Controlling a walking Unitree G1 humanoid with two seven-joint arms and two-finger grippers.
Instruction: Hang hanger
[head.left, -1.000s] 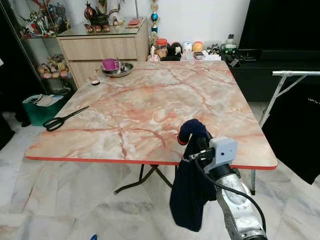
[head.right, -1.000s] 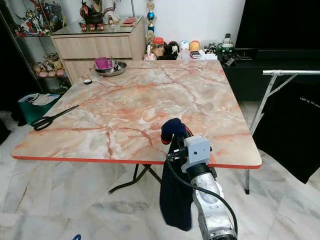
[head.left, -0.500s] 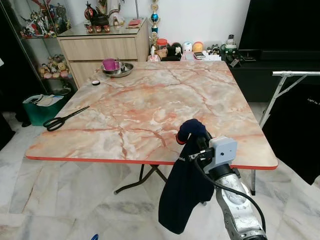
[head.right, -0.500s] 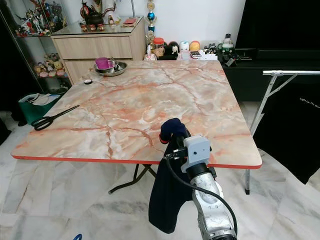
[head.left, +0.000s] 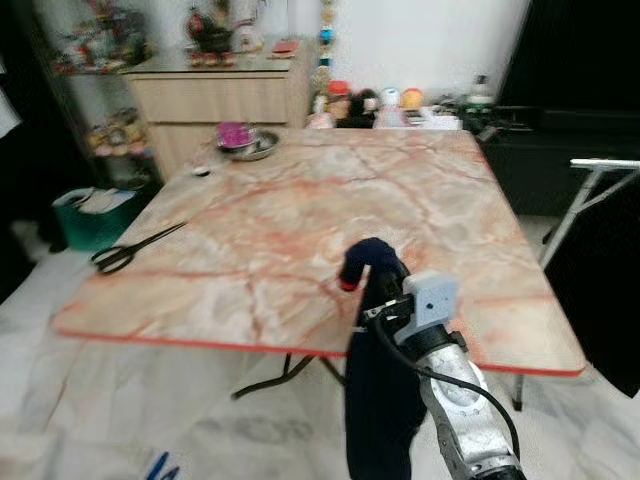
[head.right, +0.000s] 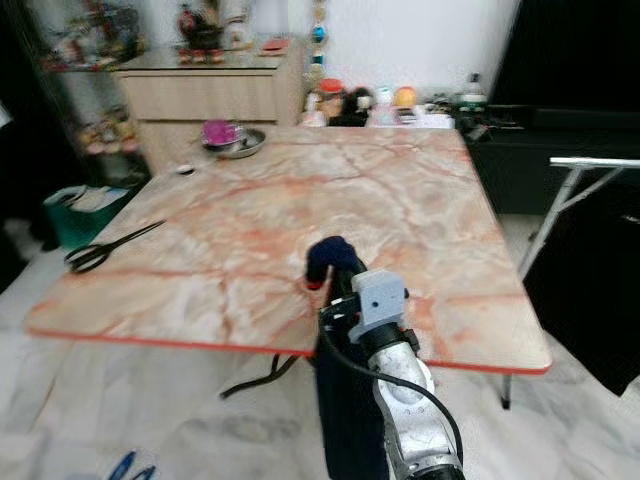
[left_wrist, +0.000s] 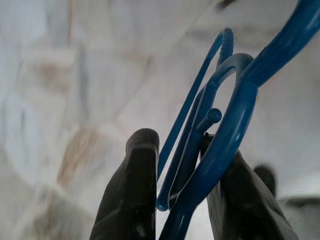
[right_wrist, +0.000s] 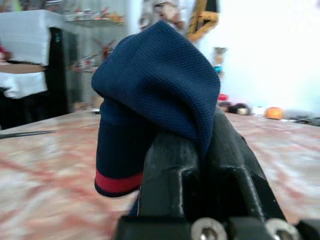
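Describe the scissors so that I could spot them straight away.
Start at the big marble-patterned table with its red edge. The scissors lie near its left edge, black and long-bladed, well apart from the metal bowl at the far corner. They are the lone dark thing there.

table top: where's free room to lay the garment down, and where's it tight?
Most of the marble table is bare: the whole middle and right side, from the scissors across to the right edge. Crowded spots: the far left corner, with the metal bowl and purple cup, and the near left edge by the scissors.
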